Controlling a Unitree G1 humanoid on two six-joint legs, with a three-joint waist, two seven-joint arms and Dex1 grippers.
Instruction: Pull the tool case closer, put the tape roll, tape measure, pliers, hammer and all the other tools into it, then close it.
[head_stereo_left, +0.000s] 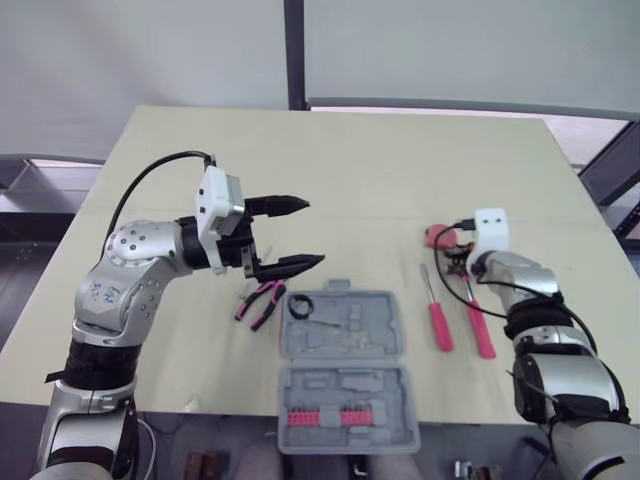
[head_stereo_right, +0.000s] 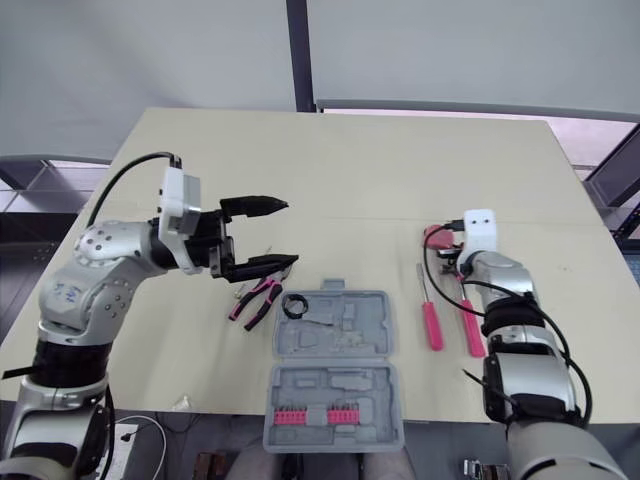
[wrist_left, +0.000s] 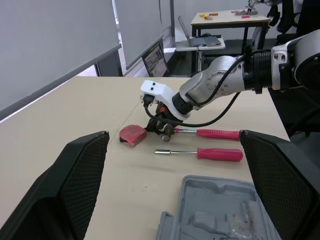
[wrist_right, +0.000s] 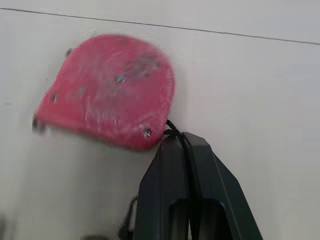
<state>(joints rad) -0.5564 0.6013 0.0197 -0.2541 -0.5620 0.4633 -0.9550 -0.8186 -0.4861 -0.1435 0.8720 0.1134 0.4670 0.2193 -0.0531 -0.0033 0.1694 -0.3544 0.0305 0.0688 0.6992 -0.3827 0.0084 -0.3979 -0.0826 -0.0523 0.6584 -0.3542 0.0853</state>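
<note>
The grey tool case (head_stereo_left: 345, 345) lies open near the table's front edge, with a black tape roll (head_stereo_left: 301, 307) in its far left corner. Pink-handled pliers (head_stereo_left: 259, 300) lie just left of the case. My left gripper (head_stereo_left: 311, 233) hovers open above the pliers and the case's far left corner, holding nothing. To the right, the red tape measure (wrist_right: 107, 90) rests on the table. My right gripper (wrist_right: 176, 139) is shut just beside it, with a thin black strap (wrist_right: 172, 129) from the tape measure pinched between its fingers. A red-handled screwdriver and a red-handled hammer lie near that arm.
The case's near half (head_stereo_left: 345, 410) holds a row of red bits and overhangs the table's front edge. The beige table (head_stereo_left: 350, 170) stretches bare behind the tools. In the left wrist view, desks and a laptop (wrist_left: 197, 37) stand far off.
</note>
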